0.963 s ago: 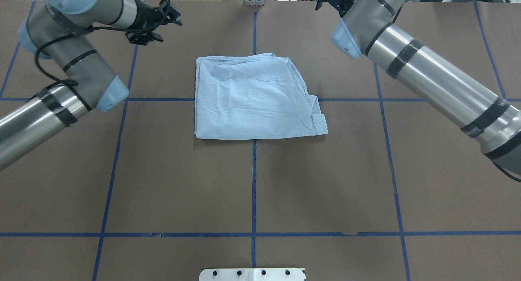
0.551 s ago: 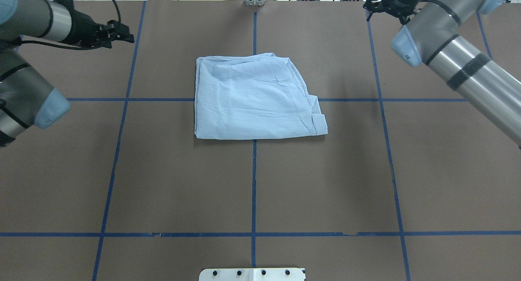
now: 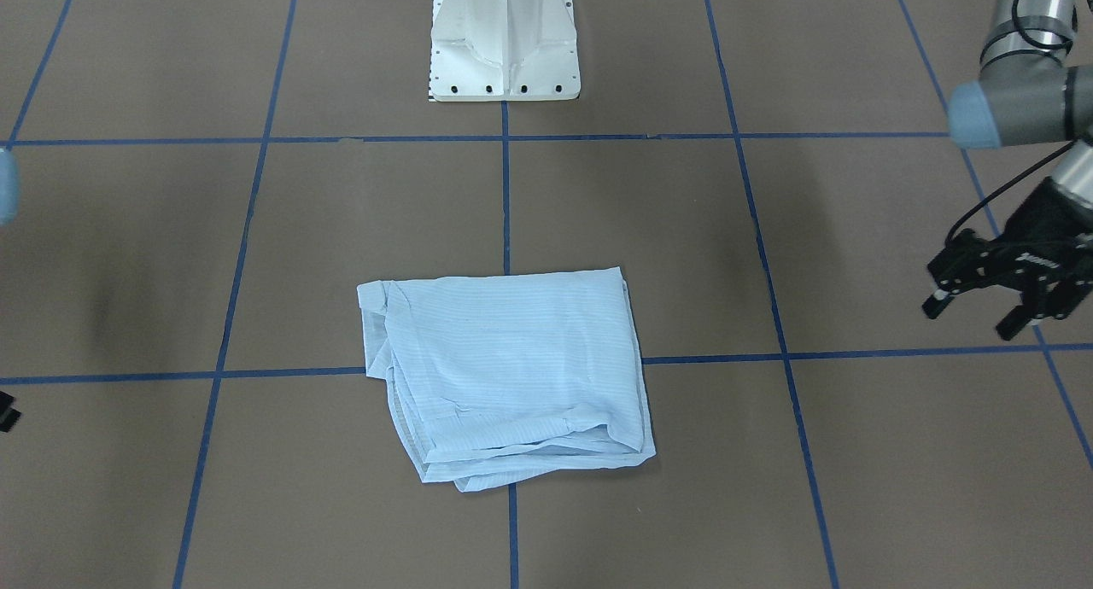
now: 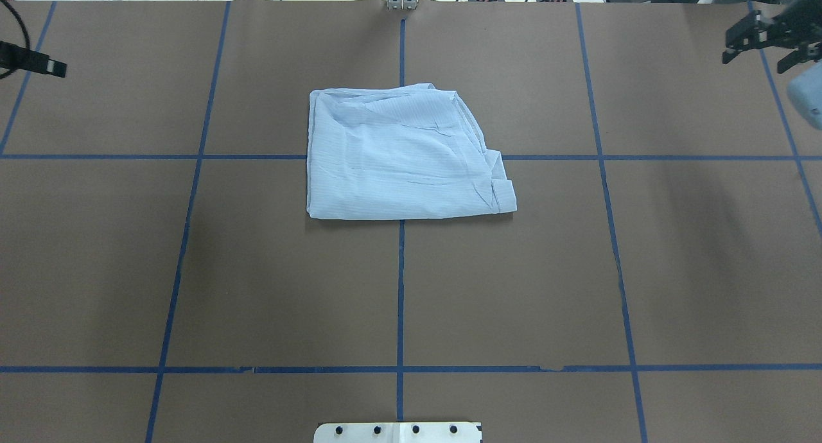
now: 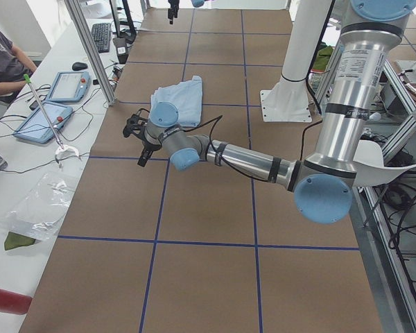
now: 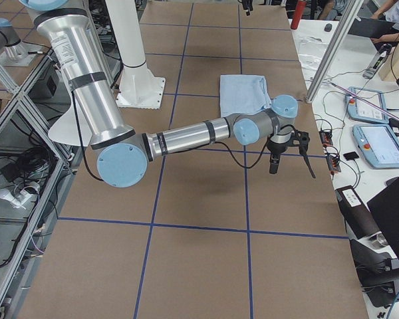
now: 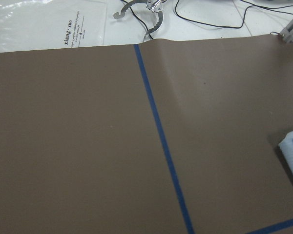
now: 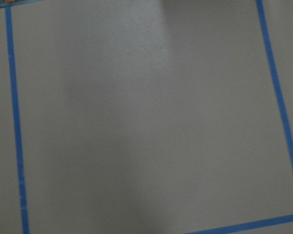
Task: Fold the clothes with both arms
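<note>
Overhead ext: behind robot, high up, faces fwd and down on table (image 4: 96, 269); shirt (image 4: 398, 160) upper centre. Front ext: across table, faces robot, steep down, white base (image 3: 504, 51) at top; same shirt, mirrored vs overhead. Left/right ext: at table ends, high, along table; shirt mid-distance in each. Wrist cams: well above table, blue tape lines (image 8: 14, 122); shirt corner at left wrist view's right edge.

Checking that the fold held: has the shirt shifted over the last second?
No. The shirt still covers the same crossing of blue tape lines, its edges meeting them at the same spots.
</note>
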You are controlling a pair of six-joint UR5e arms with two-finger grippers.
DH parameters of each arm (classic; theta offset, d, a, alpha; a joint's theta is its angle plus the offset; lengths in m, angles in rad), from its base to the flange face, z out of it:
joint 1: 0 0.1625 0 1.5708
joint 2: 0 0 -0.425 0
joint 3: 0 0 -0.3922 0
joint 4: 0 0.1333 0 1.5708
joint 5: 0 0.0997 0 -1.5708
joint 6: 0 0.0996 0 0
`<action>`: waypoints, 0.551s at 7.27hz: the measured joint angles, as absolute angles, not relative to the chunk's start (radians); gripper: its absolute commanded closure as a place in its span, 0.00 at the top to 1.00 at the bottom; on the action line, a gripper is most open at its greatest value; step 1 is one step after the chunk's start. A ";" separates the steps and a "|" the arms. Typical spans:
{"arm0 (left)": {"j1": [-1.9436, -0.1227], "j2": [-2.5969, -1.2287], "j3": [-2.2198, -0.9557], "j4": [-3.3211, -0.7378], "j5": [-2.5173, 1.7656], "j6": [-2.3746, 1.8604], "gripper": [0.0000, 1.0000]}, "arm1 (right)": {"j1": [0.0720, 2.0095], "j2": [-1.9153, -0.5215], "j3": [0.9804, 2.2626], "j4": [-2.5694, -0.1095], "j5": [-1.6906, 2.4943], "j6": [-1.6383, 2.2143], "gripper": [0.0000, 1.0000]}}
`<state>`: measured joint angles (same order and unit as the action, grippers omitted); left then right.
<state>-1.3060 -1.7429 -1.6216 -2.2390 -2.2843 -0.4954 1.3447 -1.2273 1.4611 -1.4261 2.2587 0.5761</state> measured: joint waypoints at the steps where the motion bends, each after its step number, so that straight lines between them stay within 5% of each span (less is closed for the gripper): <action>1: -1.356 -1.719 -1.667 -2.128 -2.307 -0.360 0.99 | 1.413 -1.266 1.476 -1.476 2.282 0.415 1.00; 4: -1.428 -1.618 -1.787 -1.917 -2.313 -0.110 1.00 | 1.529 -1.373 1.552 -1.592 2.312 0.110 1.00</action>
